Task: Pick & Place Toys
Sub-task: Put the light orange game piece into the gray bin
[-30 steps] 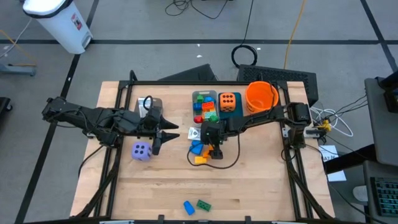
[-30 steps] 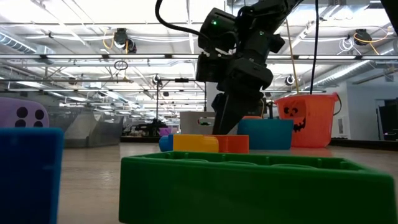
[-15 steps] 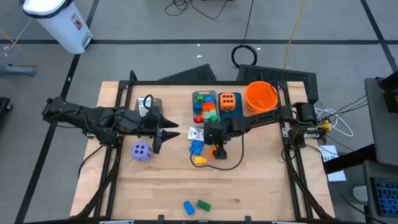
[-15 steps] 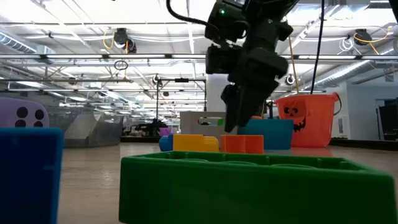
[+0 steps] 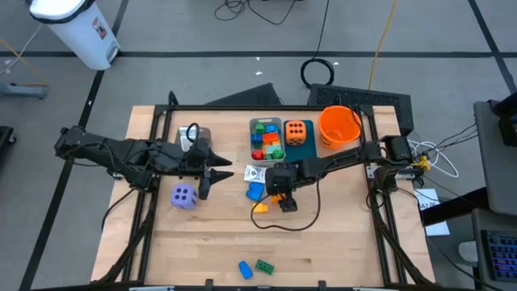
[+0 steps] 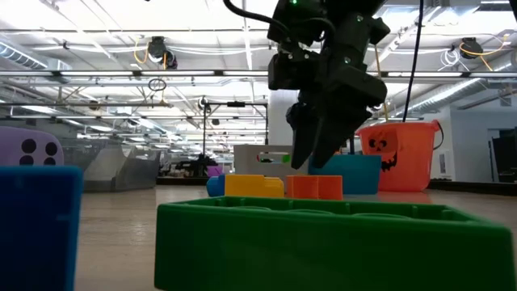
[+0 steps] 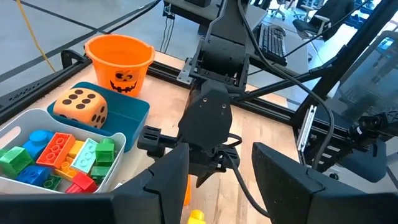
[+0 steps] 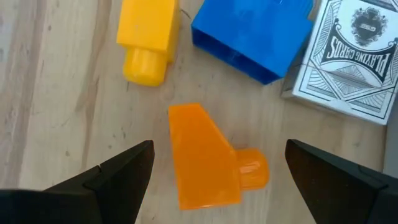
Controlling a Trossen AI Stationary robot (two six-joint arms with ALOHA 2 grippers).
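An orange brick (image 8: 202, 155) lies on its side on the table, also showing in the low view (image 6: 315, 187). My right gripper (image 8: 219, 152) hangs open a little above it, one finger on either side, touching nothing; it also shows in the high view (image 5: 284, 196). A yellow brick (image 8: 149, 37), a blue brick (image 8: 252, 31) and a printed white packet (image 8: 351, 53) lie just beyond. My left gripper (image 5: 216, 176) waits open at mid-left, beside a purple black-dotted die (image 5: 183, 196).
A grey bin (image 5: 265, 139) of bricks, a teal bin (image 5: 297, 145) holding an orange black-dotted die (image 5: 296, 132), and an orange bucket (image 5: 339, 125) stand at the far middle. A blue brick (image 5: 244, 269) and a green brick (image 5: 264, 266) lie near the front edge.
My right gripper has risen from the table, off the orange brick, and drifted slightly toward the right edge. The orange brick, half hidden by the fingers a second ago, now lies in plain sight on the table.
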